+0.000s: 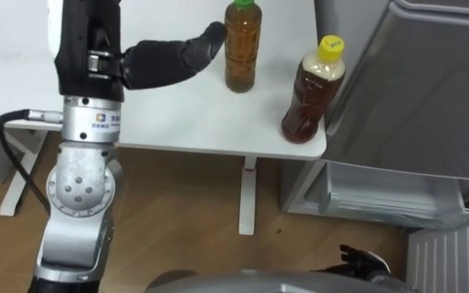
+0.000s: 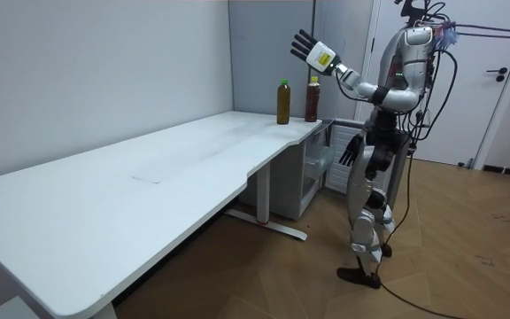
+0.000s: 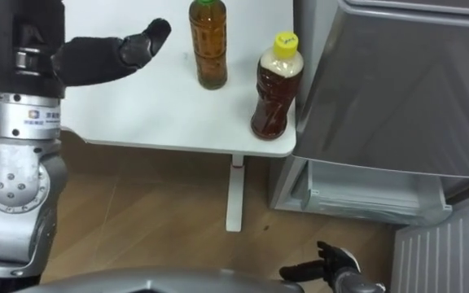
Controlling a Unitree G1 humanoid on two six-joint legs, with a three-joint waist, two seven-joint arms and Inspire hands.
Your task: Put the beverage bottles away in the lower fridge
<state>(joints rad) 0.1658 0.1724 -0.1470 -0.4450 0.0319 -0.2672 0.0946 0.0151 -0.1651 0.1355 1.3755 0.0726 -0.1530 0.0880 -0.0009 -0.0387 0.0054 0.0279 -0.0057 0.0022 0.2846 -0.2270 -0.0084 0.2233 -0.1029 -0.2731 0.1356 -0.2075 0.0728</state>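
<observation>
Two bottles stand upright on the white table (image 1: pixel 177 114), near its corner beside the fridge (image 1: pixel 414 98), and neither is held. The green-capped bottle (image 1: pixel 243 53) is tall and straight-sided, filled almost to the neck with clear amber-brown liquid. The yellow-capped bottle (image 1: pixel 312 94) stands apart from it, closer to the table's edge and the fridge. It has a waisted shape and holds a darker brown drink, with a paler band just under the cap. Both caps are on. The robot's left hand (image 1: pixel 165 61) is raised over the table with its fingers stretched out straight and gripping nothing. In the eye views its thumb points toward the green-capped bottle, while the room view shows the hand up in the air above both bottles, touching neither. The right hand (image 1: pixel 365 262) hangs low by the robot's hip, fingers loosely spread and empty. Below the fridge's grey upper door, the lower compartment (image 1: pixel 389 195) stands open, showing a pale drawer front; what lies inside cannot be made out. The robot stands upright at the table's end, facing the bottles and the fridge.
</observation>
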